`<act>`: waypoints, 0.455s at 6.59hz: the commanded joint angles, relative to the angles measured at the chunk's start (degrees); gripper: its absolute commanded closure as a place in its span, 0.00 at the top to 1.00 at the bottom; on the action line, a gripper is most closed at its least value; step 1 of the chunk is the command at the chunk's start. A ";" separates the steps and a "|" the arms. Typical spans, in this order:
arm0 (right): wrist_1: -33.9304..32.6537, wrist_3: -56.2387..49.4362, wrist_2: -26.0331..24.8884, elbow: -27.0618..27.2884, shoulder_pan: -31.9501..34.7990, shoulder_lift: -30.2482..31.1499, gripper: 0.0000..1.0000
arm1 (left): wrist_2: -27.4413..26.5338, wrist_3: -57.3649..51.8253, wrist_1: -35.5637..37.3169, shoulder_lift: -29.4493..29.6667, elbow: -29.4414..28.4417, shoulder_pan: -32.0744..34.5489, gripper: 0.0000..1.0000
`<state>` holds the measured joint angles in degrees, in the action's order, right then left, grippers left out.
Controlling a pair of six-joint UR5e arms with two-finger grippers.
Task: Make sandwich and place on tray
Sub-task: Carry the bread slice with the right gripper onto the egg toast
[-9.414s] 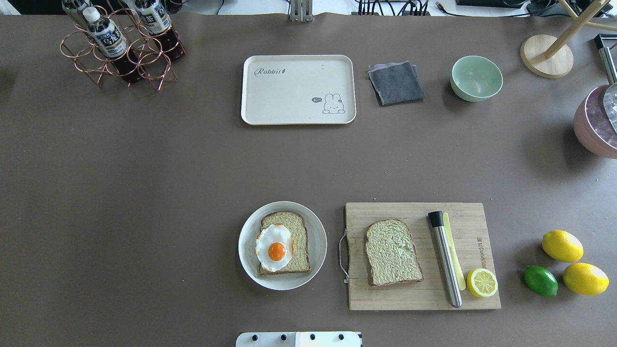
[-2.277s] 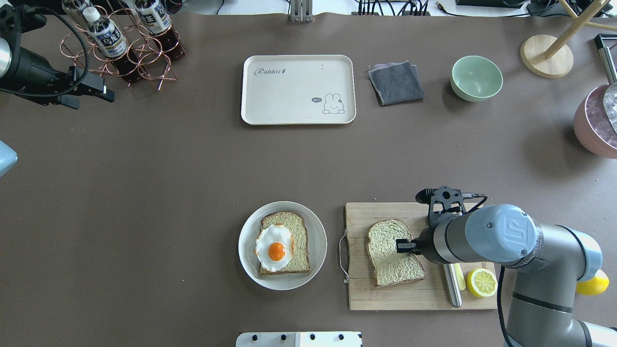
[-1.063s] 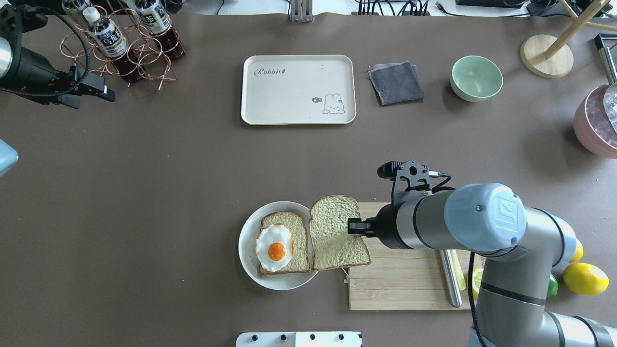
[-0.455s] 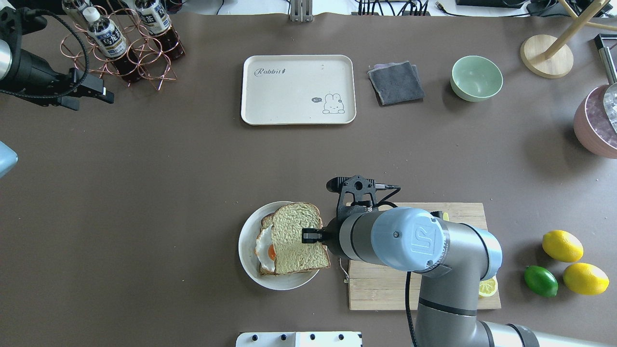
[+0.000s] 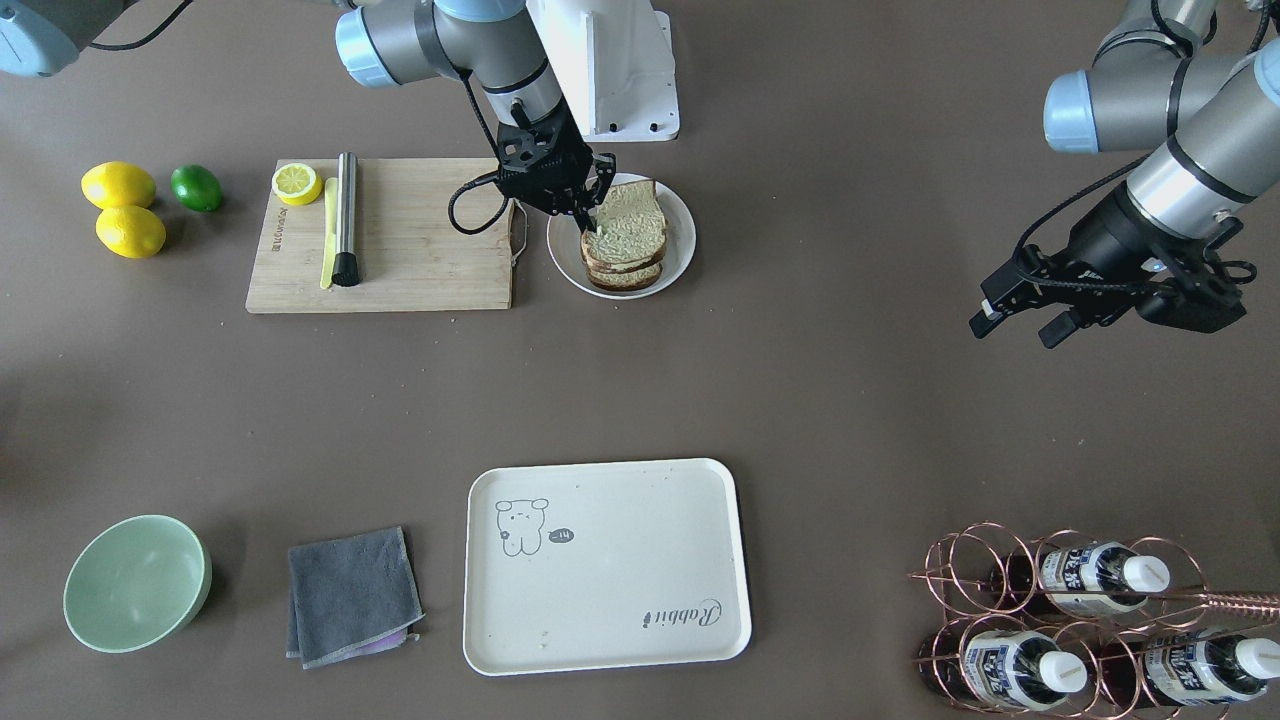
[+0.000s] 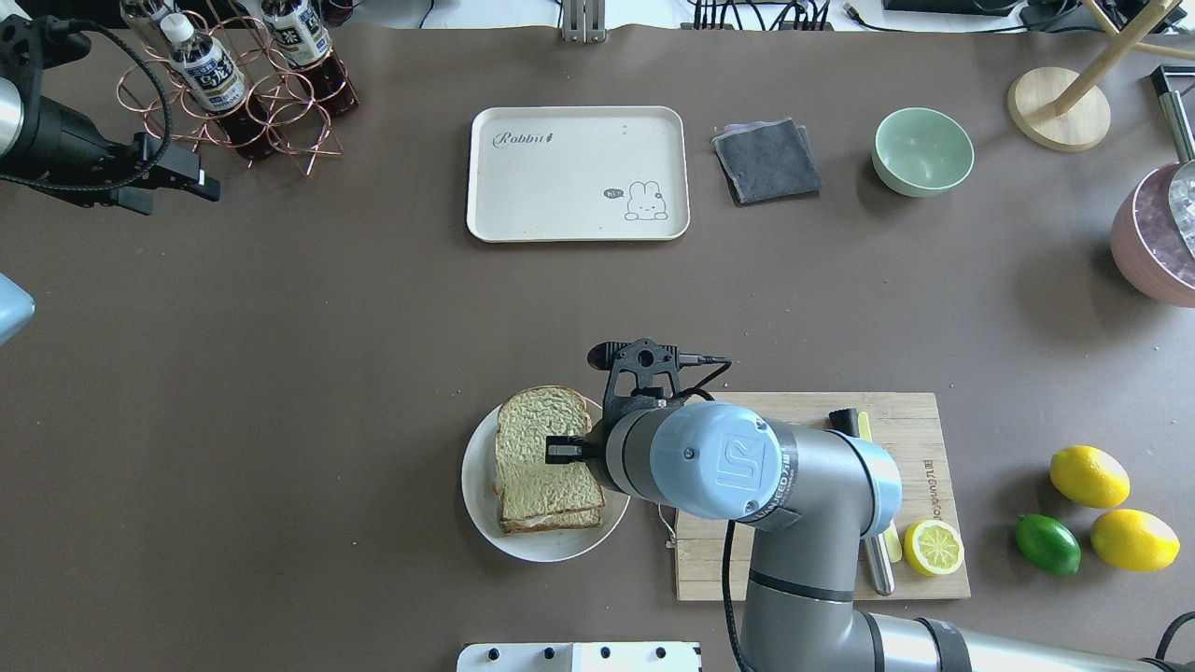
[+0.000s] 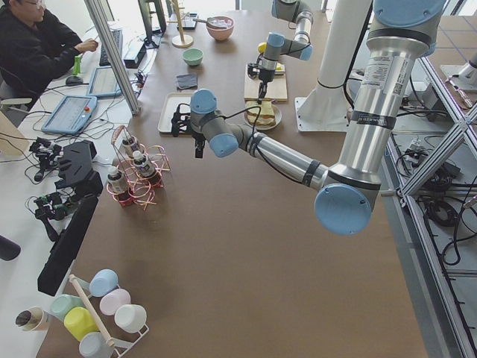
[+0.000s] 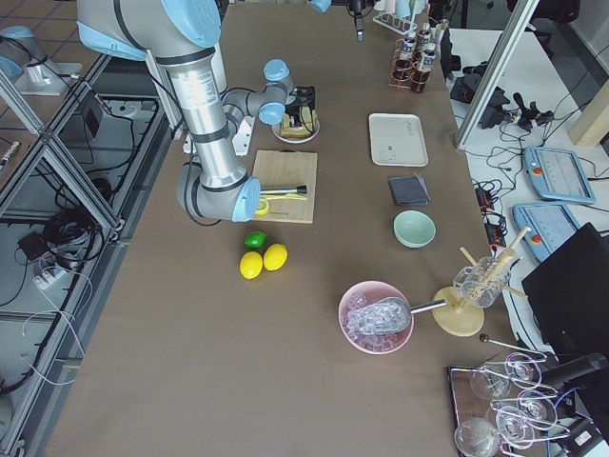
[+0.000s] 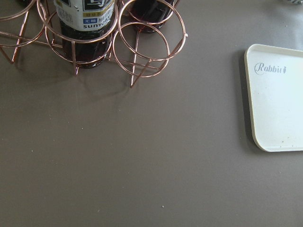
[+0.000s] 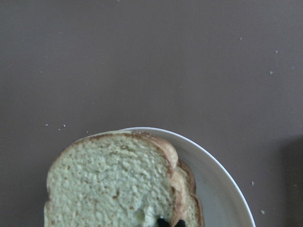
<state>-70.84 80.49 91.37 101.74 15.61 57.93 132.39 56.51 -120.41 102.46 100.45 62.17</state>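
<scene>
I am watching right claw [image 6: 558, 451] pinching top slice [image 6: 525, 431] of sandwich [image 6: 549, 497]: spongy, brown-crusted, domed end pointing toward tray [image 6: 560, 191], long axis along that line. Left claw [image 5: 1010, 332] hanging spread.

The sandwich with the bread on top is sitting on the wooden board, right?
Not the board. The sandwich with the bread on top is sitting on the round white plate, which is beside the wooden board. The overhead exterior view shows it.
</scene>
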 commanded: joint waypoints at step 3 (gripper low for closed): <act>0.00 -0.16 -0.05 -2.16 0.04 -0.54 0.00 | -0.02 -0.09 0.00 0.46 -0.78 -0.91 0.97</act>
<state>-70.84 80.40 91.17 99.49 15.62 57.24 132.36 56.49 -120.41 102.87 99.74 61.32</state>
